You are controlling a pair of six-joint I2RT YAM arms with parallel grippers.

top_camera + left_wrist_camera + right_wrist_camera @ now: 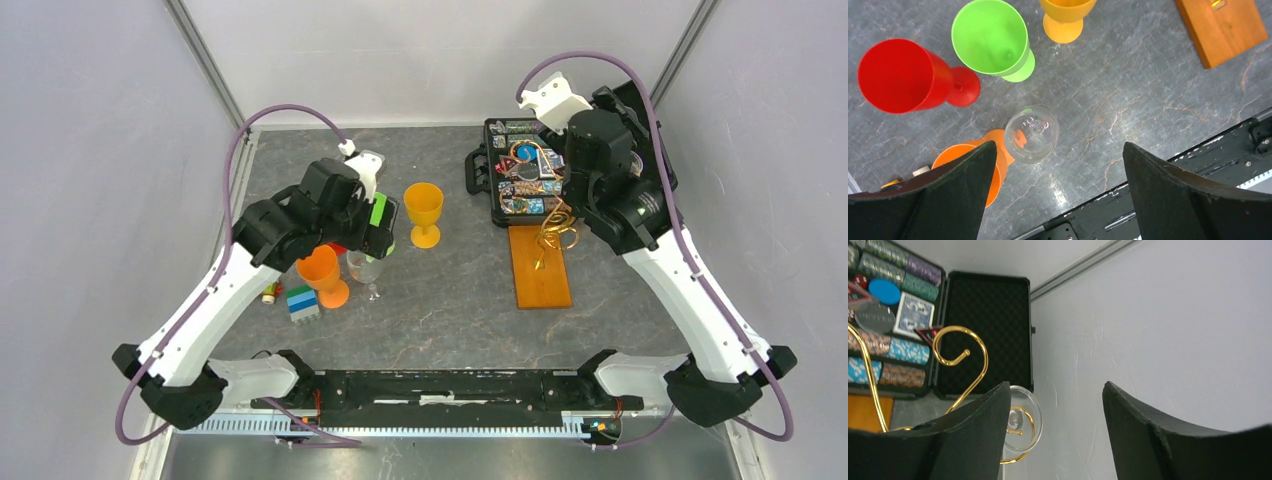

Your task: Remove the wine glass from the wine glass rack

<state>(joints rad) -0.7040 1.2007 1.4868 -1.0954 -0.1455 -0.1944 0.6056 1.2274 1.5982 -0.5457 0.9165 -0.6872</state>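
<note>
Nearest me, L side: a toy brick stack [303,303] and an orange cup [322,273] on the grey table [450,320]. Right beside the orange cup stands the clear wine glass [1031,133], upright on the table, off the wine glass rack [545,250] and well apart from it. L gripper [1058,147] hangs directly above the glass, jaws spread wide, nothing in them. In the wrist cam the bowl sits below the gap, nearer the finger [963,190] on the orange-cup side.

Farther out in that cluster: red cup [903,75], green cup [993,45], then a yellow goblet [424,213] on its own toward mid-table.

R side: the rack's wooden base [540,268] lies flat, gold wire rising at its far end. R gripper [1056,385] is up by the wire, jaws apart, mostly wall showing in the gap, so it holds nothing. A clear round glass foot [1023,412] sits in a gold curl [960,357] just beside one finger; can't tell if they touch.

Behind the rack: open black case [520,170] w/ poker chips and cards.
</note>
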